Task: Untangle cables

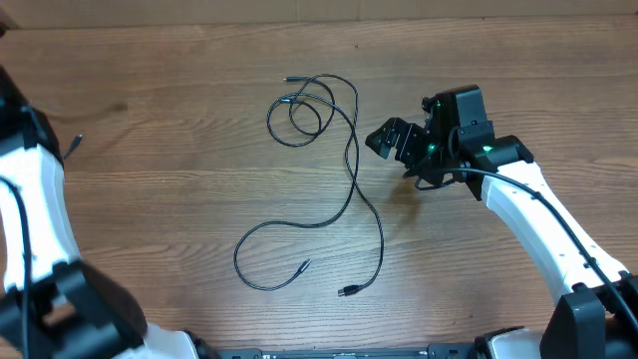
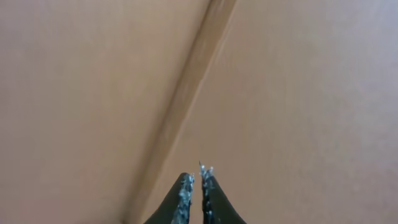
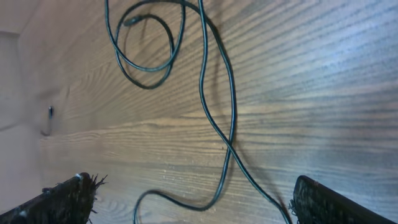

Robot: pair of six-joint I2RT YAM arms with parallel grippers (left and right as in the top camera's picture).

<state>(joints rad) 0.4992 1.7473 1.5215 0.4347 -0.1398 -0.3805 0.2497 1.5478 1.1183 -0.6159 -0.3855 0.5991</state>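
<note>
On the wooden tabletop (image 1: 169, 189): thin black cables (image 1: 354, 160) lie loose near the middle, just left of the right arm.
Upper part: a small coil (image 1: 297, 118) of overlapping loops, with two plug ends (image 1: 289, 78) close beside it.
Lower part: two strands run down from the coil, cross twice, then part; one sweeps left into a wide curve, the other ends in a plug (image 1: 346, 291) toward the near edge.
Right end effector (image 1: 391, 143): fingers spread wide, holding nothing, just beside the strands and aimed at them.
Left end effector (image 2: 196, 186): fingers pressed together with nothing between them, facing a plain tan surface away from the cables.
Likely handling: light, limp and thin; a lifted cord would probably trail and drag its neighbours, and the smooth jacket may slip through a loose pinch.
Where to take hold: probably one strand clear of the crossings (image 3: 229, 148), or just behind a plug, so only one cord lifts; pinching the coil risks catching several.
Progress: judged unfinished; coil and crossings are not yet undone.
</note>
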